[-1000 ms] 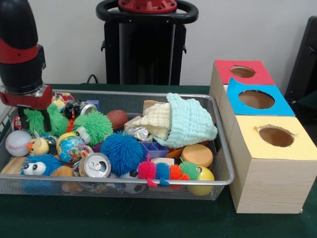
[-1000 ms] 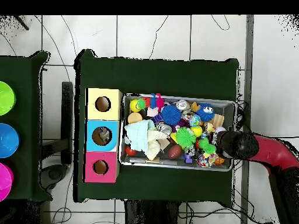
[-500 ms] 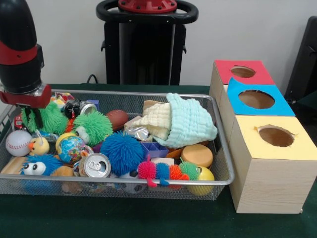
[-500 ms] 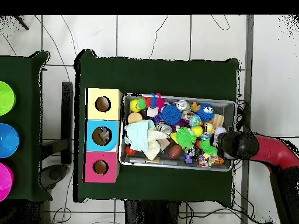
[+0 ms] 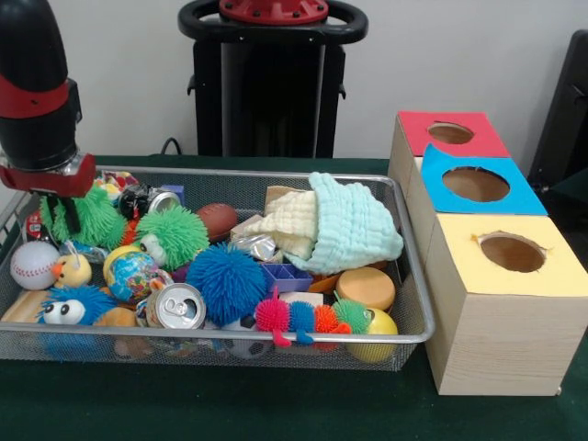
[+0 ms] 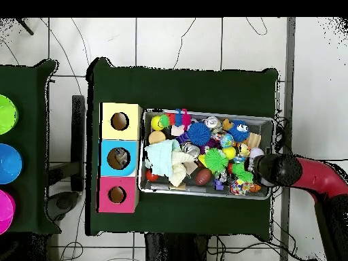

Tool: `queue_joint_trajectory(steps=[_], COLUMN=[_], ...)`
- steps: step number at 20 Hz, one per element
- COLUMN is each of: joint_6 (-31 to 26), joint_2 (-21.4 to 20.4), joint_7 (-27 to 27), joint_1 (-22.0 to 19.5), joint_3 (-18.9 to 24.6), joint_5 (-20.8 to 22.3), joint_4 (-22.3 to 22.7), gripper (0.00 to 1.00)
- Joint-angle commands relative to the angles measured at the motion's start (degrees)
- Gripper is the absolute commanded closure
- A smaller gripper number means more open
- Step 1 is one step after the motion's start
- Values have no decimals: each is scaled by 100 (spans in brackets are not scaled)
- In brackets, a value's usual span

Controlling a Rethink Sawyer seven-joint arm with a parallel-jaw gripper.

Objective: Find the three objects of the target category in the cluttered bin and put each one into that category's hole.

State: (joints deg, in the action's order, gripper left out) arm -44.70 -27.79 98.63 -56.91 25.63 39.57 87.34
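Gripper [image 5: 55, 204] low at one end of wire bin [image 5: 415, 276], fingers down in the spikes of a green fuzzy toy [image 5: 87, 220]; clamped on it, tips buried. Red-black arm [image 5: 37, 92] straight above. In overhead view arm [image 6: 309, 173] enters from the side, wrist over bin end wall [image 6: 272, 136].

Just beside gripper toward bin middle: black can [image 5: 147, 199], second green fuzzy toy w/ eye [image 5: 173, 236]. Nearer cam from gripper: baseball [image 5: 34, 265], small yellow duck [image 5: 72, 271], globe ball [image 5: 133, 276], blue fuzzy toy w/ eyes [image 5: 69, 308], silver can [image 5: 176, 306]. Further along: blue spiky ball [image 5: 226, 283], brown football [image 5: 218, 220], multicolour caterpillar [image 5: 303, 317], orange puck [image 5: 365, 288], yellow ball [image 5: 375, 333], mint and cream cloths [image 5: 340, 225] heaped at the end by the boxes.

Well apart from gripper, past bin's other end: three wooden boxes in a row, tops yellow [image 5: 510, 253], blue [image 5: 478, 186], red [image 5: 450, 134], each w/ a round hole. Something inside blue-top hole in overhead view [image 6: 119, 159]; can't tell what.

Surface: dark green cloth on table [image 5: 276, 404]. Room: pale wall [image 5: 441, 55] behind; white tiled floor [image 6: 177, 41] w/ cables in overhead view; side table w/ green, blue, pink bowls [image 6: 7, 163] beyond the boxes.
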Motion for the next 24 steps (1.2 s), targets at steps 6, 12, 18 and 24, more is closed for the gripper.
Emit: queue_joint_trajectory(steps=[6,12,18,24], joint_6=[-1603,-1552,-711,293], joint_2=[-1365,-1355,-1064,-1074], joint_7=[-814,-86,666,1251], joint_1=[-241,-130,209,620], joint_3=[633,760,678,400], joint_5=[-1518,-2405,-3073,-3474], joint_4=[1323,1293,1305,1520], gripper=[100,100,100,100])
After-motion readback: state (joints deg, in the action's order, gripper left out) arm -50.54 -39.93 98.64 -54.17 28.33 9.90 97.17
